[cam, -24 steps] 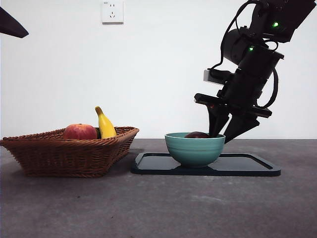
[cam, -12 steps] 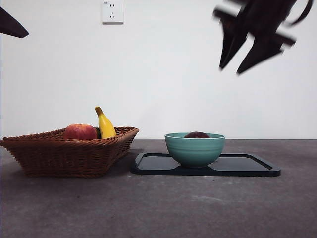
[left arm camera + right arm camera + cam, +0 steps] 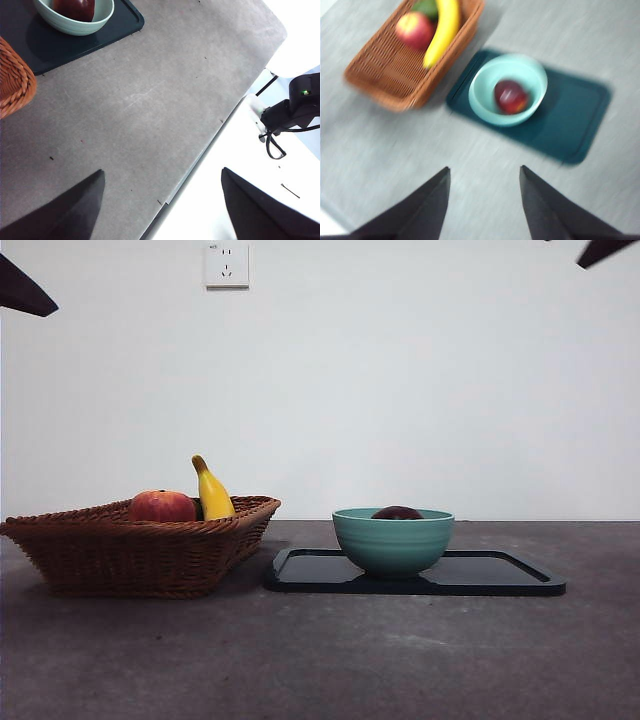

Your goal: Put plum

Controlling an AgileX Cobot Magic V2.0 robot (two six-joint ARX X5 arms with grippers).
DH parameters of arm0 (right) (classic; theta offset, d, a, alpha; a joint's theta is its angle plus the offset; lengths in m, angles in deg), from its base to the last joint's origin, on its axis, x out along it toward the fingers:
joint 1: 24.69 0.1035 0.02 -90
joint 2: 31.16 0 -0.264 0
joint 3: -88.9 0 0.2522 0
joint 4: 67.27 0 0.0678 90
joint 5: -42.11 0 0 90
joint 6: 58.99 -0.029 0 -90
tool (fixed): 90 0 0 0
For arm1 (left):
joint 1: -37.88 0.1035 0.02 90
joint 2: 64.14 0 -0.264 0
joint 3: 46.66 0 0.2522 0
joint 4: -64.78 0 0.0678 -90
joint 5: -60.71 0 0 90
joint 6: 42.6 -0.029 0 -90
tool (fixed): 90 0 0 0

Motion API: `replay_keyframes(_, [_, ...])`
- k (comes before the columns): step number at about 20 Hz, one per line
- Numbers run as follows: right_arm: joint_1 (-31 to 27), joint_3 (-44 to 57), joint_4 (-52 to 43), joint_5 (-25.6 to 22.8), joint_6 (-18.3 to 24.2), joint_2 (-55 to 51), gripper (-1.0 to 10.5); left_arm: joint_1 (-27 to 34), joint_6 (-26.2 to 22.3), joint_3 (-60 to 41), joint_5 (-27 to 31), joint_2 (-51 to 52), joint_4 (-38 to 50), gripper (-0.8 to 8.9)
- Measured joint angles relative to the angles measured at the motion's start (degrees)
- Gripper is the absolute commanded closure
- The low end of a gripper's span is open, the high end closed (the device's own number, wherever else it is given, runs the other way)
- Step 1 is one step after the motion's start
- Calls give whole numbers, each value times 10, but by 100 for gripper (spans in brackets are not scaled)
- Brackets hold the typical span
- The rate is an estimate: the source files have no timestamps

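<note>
Since the plum [image 3: 397, 512] rests inside the teal bowl [image 3: 393, 540], and the bowl stands on the dark tray [image 3: 500, 575] just beside the wicker basket [image 3: 140, 550], the placement appears complete. The right gripper [image 3: 482, 200] hangs high above the bowl with its 2 jaws spread and empty; the plum lies below and ahead of it, between the jaw lines. The left gripper [image 3: 160, 205] also stands open and empty, well apart from the bowl, so the right arm is the nearer 1. The plum is round, with no long axis to align. Compared with 1.0 s ago, the right gripper has risen from the bowl's rim to the front view's top corner. The plum, apple [image 3: 162, 506] and banana [image 3: 212, 492] are unmoved.
</note>
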Motion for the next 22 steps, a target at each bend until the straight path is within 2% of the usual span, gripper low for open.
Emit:
replay_keyframes(8, [19, 165, 1, 82, 0, -155, 726, 0, 0, 0, 0, 0, 0, 440])
replay_keyframes(22, [19, 177, 0, 84, 0, -176, 726, 0, 0, 0, 0, 0, 0, 440])
